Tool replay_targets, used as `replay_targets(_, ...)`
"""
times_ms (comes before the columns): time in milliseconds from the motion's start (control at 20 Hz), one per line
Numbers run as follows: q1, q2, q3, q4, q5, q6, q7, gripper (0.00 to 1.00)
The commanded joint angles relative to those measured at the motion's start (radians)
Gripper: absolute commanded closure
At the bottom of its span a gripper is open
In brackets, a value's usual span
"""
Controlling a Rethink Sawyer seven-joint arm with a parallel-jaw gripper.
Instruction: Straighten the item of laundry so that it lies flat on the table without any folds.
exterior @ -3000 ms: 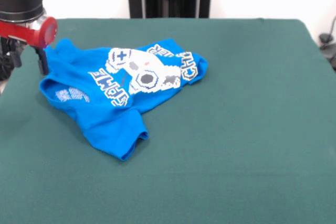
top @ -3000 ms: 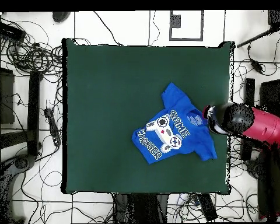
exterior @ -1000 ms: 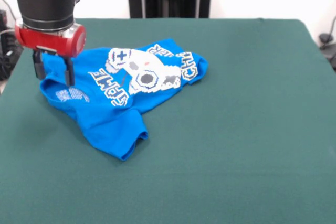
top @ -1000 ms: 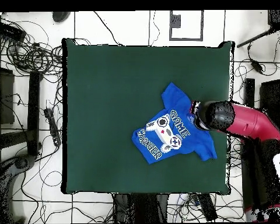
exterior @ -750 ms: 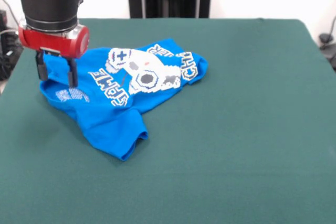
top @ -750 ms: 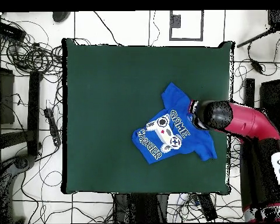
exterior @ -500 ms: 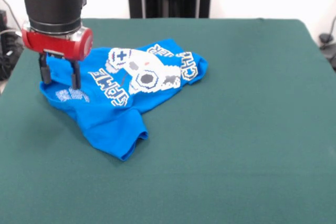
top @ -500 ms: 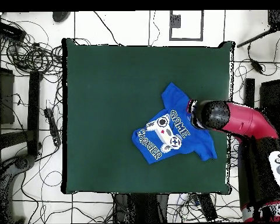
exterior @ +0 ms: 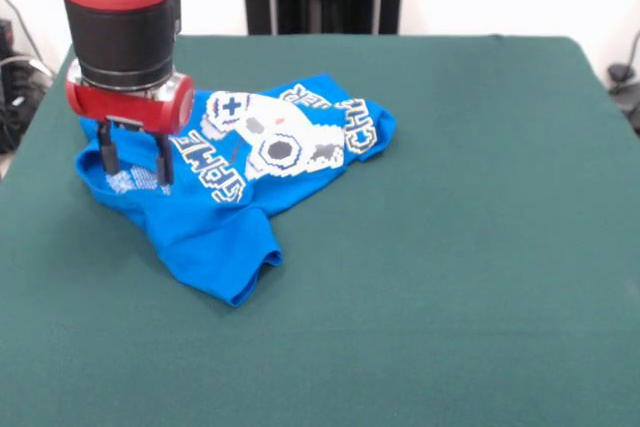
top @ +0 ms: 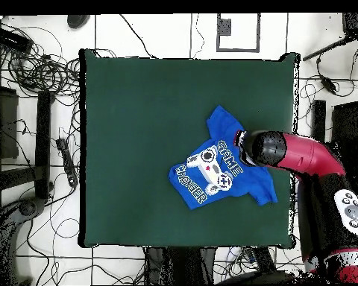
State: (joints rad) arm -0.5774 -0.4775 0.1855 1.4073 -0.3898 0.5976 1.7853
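The blue T-shirt (exterior: 235,172) lies crumpled at the far left of the green surface (exterior: 470,247). The pincer (exterior: 134,160), fingers apart, hangs over its left collar area, possibly touching cloth. Next, I judge: lower, pinch, draw the fold outward.

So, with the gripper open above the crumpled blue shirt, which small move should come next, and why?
Probably a short, straight descent, then closing. The gripper hangs open with its fingers on either side of the shirt's collar edge, by the small white label print. The shirt lies bunched and folded on the table, so gripping that edge would likely let the arm pull the fold out.
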Motion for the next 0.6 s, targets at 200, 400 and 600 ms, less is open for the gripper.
replay_targets(200,0.039,0.085,0.080,0.030,0.017,-0.031,0.038,0.00)
replay_targets(400,0.037,0.075,0.078,0.044,0.018,-0.033,0.041,0.00)
replay_targets(600,0.036,0.061,0.075,0.056,0.022,-0.035,0.051,0.00)
